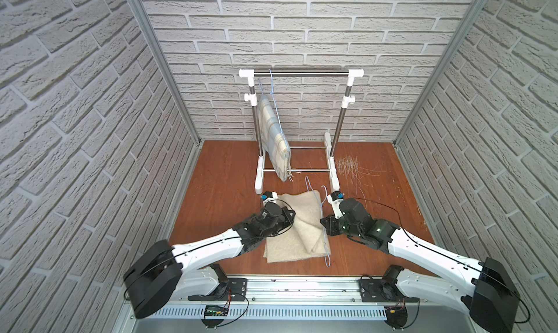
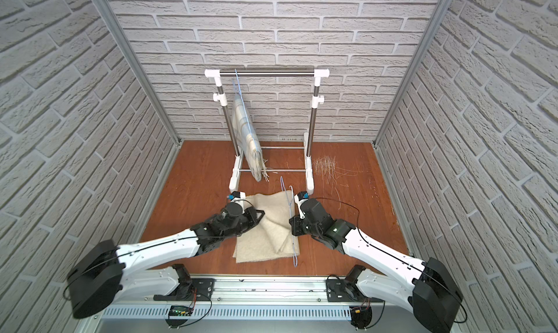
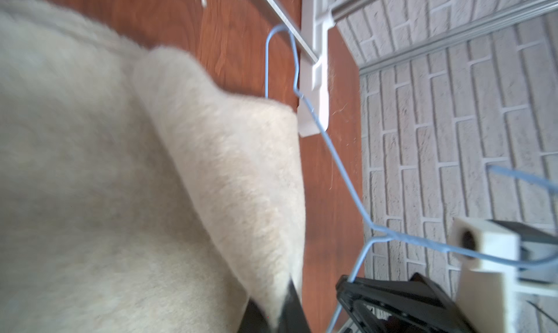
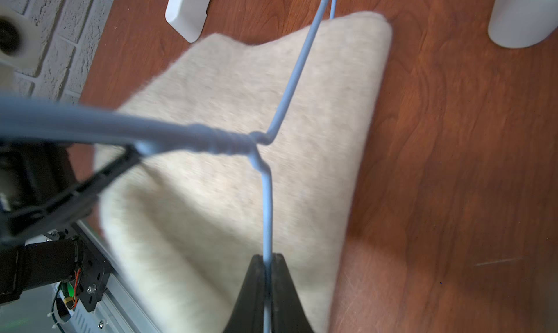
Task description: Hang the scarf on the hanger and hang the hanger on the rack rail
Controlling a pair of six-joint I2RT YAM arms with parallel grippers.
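Between the arms on the wooden floor [image 1: 223, 171], the folded cream scarf [image 1: 290, 222] is lying, the blue hanger [image 4: 267, 213] running lengthwise along its right edge; the left gripper [image 3: 279, 304] is pinching a scarf fold, the right gripper [image 4: 267, 265] clamping the hanger wire.

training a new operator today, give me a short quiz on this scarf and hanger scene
1. Multiple choice: the right gripper is shut on: A) the pale blue wire hanger; B) a plastic clip; C) nothing.
2. True or false: the pale checked scarf hangs on the steel clothes rack.
3. Fill in: the left gripper is shut on a fold of the ___.

Key: 1 A. 2 True. 3 The fuzzy beige folded scarf, which lies on the floor.
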